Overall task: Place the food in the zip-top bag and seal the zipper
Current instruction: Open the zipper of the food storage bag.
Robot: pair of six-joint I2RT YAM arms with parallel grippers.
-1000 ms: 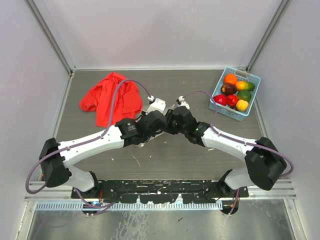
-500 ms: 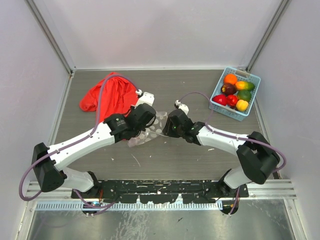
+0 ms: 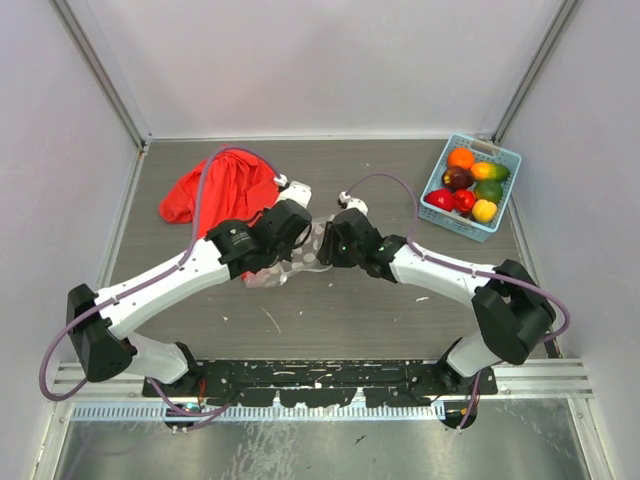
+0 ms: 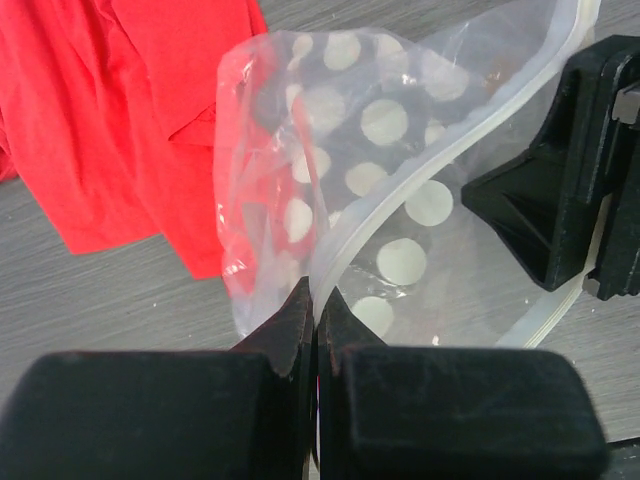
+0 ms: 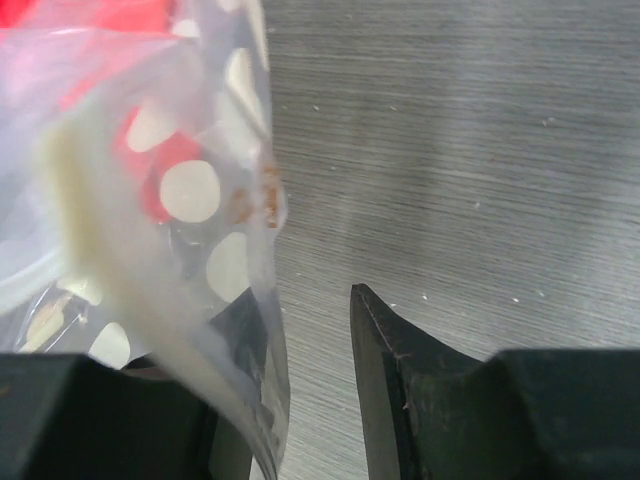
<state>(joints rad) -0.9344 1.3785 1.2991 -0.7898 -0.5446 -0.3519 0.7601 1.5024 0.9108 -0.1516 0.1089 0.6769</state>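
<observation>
The zip-top bag [image 3: 300, 262] lies crumpled between my two grippers at mid-table, next to the red cloth. My left gripper [image 4: 316, 300] is shut on the bag's zipper [image 4: 450, 140], and the dotted bag [image 4: 350, 180] hangs open beyond the fingers. My right gripper [image 5: 300, 300] is open; the bag [image 5: 190, 190] and its whitish zipper strip [image 5: 100, 230] drape over its left finger, and the right finger is bare. From above, the left gripper [image 3: 296, 232] and right gripper [image 3: 328, 246] face each other closely. The food [image 3: 470, 185] sits in the basket at the far right.
A red cloth [image 3: 215, 190] lies at the far left, just behind the bag, and shows in the left wrist view [image 4: 130, 110]. The light blue basket [image 3: 436, 178] stands at the far right corner. Walls enclose the table on three sides.
The left gripper has moved slightly left and away from the bases towards the red cloth. The bag has come into view between them, and the right gripper has opened slightly.
</observation>
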